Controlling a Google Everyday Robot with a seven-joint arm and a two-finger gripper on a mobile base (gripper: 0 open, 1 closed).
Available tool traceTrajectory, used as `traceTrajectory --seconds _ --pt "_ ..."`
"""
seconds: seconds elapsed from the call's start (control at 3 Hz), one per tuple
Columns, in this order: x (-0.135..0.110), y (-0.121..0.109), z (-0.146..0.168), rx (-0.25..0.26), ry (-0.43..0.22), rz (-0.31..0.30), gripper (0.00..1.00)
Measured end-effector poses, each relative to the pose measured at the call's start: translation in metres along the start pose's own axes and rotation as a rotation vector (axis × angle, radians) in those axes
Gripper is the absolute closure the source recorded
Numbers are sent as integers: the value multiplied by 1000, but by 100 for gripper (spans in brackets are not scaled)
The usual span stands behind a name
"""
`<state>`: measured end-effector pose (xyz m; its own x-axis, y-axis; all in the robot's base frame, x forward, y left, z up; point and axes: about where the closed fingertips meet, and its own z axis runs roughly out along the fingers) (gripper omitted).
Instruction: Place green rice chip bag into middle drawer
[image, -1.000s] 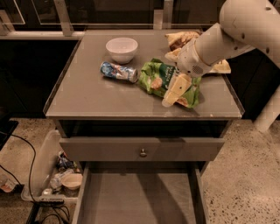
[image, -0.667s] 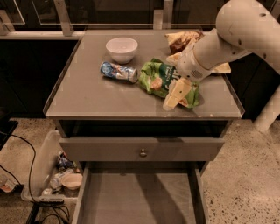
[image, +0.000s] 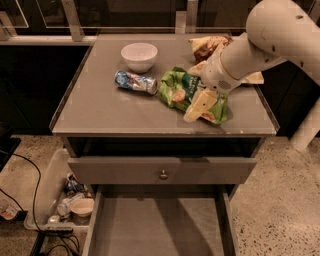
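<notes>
The green rice chip bag (image: 183, 89) lies crumpled on the grey cabinet top, right of centre. My gripper (image: 201, 106) comes in from the upper right on a white arm and sits low on the bag's right part, covering some of it. The middle drawer (image: 159, 225) is pulled out at the bottom of the view; its flat grey floor shows nothing in it.
A white bowl (image: 139, 55) and a lying blue can (image: 135, 81) sit left of the bag. A brown-and-yellow chip bag (image: 207, 46) lies at the back right. The top drawer front with round knob (image: 163, 174) juts slightly out. A bin of clutter (image: 67, 200) stands on the floor at left.
My gripper and arm have shifted slightly down onto the green bag. The bag, can and bowl have not moved.
</notes>
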<state>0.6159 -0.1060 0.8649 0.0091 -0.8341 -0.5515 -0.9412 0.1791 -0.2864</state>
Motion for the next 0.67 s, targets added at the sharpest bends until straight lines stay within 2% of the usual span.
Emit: traceTrajectory --seconds 0.67 --pt "0 0 0 0 0 0 64"
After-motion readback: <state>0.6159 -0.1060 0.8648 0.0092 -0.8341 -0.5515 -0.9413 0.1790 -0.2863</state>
